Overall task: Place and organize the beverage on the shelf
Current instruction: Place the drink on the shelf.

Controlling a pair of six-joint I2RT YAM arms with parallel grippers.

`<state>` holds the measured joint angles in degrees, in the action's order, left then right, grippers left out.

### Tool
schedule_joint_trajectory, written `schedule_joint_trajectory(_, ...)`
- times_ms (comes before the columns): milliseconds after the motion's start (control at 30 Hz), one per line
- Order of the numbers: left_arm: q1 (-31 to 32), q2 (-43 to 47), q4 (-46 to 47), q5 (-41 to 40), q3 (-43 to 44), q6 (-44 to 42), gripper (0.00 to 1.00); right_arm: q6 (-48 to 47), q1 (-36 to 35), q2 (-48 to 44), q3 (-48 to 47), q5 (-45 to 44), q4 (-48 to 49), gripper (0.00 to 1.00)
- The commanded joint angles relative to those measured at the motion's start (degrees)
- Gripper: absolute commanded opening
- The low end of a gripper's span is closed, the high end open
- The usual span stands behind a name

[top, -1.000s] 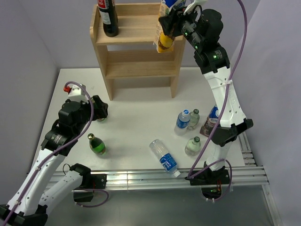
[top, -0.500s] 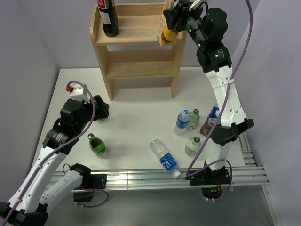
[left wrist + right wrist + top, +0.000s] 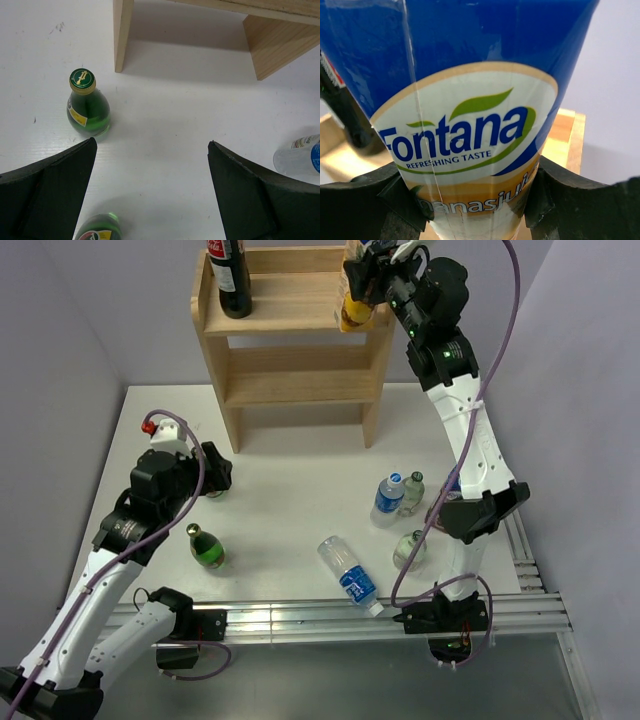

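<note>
Over shelf (image 3: 290,328) top, carton (image 3: 351,310) further back.

Matt pale wood shelf (image 3: 290,305), glossy printed juice carton (image 3: 470,100), shiny green bottle (image 3: 87,107).

The right arm (image 3: 470,430) has swung left and toward the far edge of the table, and its elbow now leans inward. The right gripper (image 3: 372,280), clamped on the carton (image 3: 352,308), has risen and moved back with it. The carton previously hung in front of the right front corner of the shelf (image 3: 285,300), with its base below the top board. Its base now sits at the rim of that board's right end.
</note>
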<state>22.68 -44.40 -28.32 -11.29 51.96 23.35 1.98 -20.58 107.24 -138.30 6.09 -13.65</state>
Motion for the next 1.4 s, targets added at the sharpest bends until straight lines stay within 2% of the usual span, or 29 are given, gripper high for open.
schedule_joint_trajectory(0, -0.44, -0.07, 1.86, 1.27, 0.07, -0.59, 0.99, -1.36, 0.1, -1.95, -5.84, -1.95, 21.82, 0.37)
schedule_joint_trajectory(267, -0.62, -0.16, 1.77, 1.62, 0.07, -0.5, 0.99, -7.51, -1.13, 2.18, -6.72, -3.89, 22.17, 0.38)
schedule_joint_trajectory(833, -0.7, -1.56, 1.51, 3.82, -0.2, -0.24, 0.99, -9.45, -0.08, 11.14, -9.8, -6.53, 24.37, 0.41)
schedule_joint_trajectory(1200, -0.7, -2.97, 1.33, 4.78, -0.11, -0.24, 1.0, -8.4, 2.65, 14.57, -10.85, -4.86, 23.4, 0.47)
schedule_joint_trajectory(1367, -0.79, -3.5, 1.33, 5.13, -0.11, -0.24, 0.99, -6.64, 3.53, 15.1, -10.85, -3.89, 23.58, 0.55)
